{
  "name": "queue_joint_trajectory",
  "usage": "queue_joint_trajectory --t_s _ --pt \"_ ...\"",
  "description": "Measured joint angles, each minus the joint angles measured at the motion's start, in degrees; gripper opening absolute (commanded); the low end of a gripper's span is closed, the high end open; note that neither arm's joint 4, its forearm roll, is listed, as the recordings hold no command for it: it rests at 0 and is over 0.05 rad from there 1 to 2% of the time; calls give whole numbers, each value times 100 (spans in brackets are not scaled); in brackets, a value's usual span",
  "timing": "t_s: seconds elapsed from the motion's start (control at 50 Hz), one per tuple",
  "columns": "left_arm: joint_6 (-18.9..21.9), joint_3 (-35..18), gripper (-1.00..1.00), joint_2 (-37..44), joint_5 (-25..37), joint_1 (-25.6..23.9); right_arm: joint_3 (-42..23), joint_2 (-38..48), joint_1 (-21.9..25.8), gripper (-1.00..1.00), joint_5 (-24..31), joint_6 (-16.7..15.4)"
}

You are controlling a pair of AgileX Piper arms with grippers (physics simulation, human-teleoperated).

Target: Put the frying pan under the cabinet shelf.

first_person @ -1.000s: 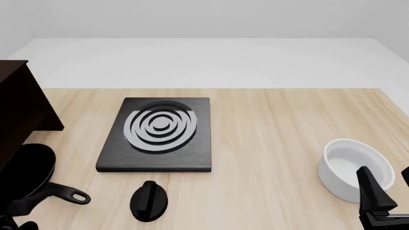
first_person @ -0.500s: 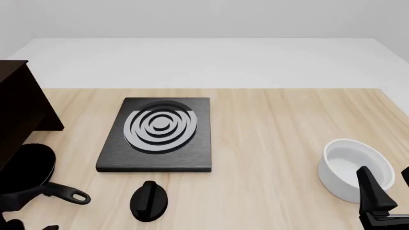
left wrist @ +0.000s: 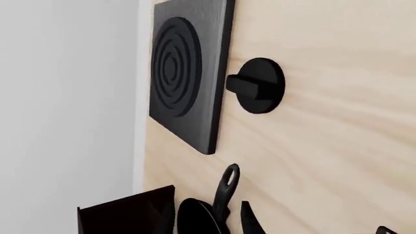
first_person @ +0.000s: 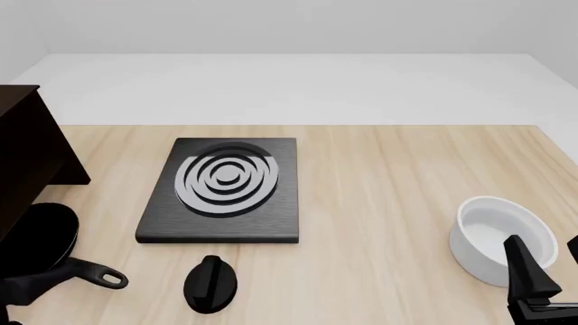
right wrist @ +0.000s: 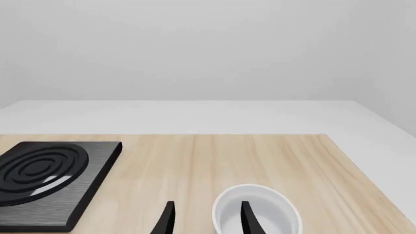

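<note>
Two task items, listed with their surroundings

Frying pan (first_person: 40, 233): black, glossy, shallow; lies at the near left of the wooden table (first_person: 388, 183), just in front of the cabinet shelf (first_person: 32, 145) and seemingly beside it, not yet beneath any board. Its thin handle, ending in a loop (first_person: 110, 277), points rightward toward the round black knob (first_person: 210, 283).

Handling, as judged: rigid and moderately heavy, weight centred in the bowl, so a hold far out on the handle would let it tip. The gloss suggests a slippery surface. Best hold is the handle stem close to the bowl, squeezed across its narrow width; the loop end is a poorer choice.

Left gripper (left wrist: 312, 228): only finger tips show at the edge of the left wrist view, near the pan handle; they stand apart with nothing between them.

Right gripper (right wrist: 204, 219): fingers spread, empty, hovering over the near rim of the white bowl (first_person: 501, 237).

Also present: black square slab with grey rings (first_person: 226, 189), mid-table, well apart from the pan
</note>
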Motion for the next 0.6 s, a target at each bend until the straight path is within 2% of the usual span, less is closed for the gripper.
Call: queue_joint_trajectory --t_s 0.24,0.6 --pt "-157 -42 100 -31 122 -627 0 0 0 100 0 0" --pt "-419 -128 100 187 -59 -1558 0 0 0 100 0 0"
